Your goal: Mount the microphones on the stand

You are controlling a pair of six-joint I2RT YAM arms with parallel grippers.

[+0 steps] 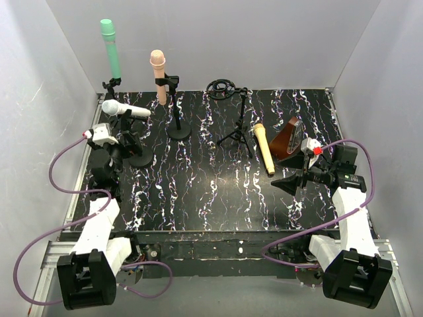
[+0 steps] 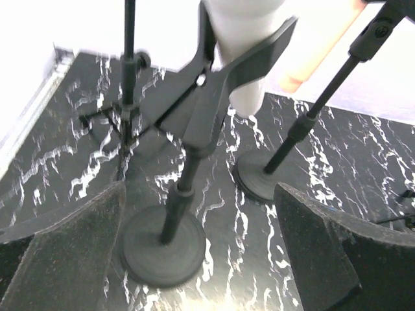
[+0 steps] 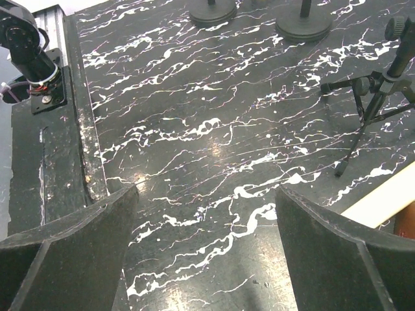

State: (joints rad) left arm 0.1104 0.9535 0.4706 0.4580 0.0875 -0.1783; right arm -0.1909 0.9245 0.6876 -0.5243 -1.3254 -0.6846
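Surface (image 1: 211, 191) holds yellow microphone (image 1: 264, 148) loose, right of empty tripod stand (image 1: 236, 129), so right gripper (image 3: 207, 194) hovers wide open near it; left gripper (image 2: 198, 194) wide open too.

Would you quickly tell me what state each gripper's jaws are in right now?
Left gripper: open, holding nothing.
Right gripper: open, holding nothing.
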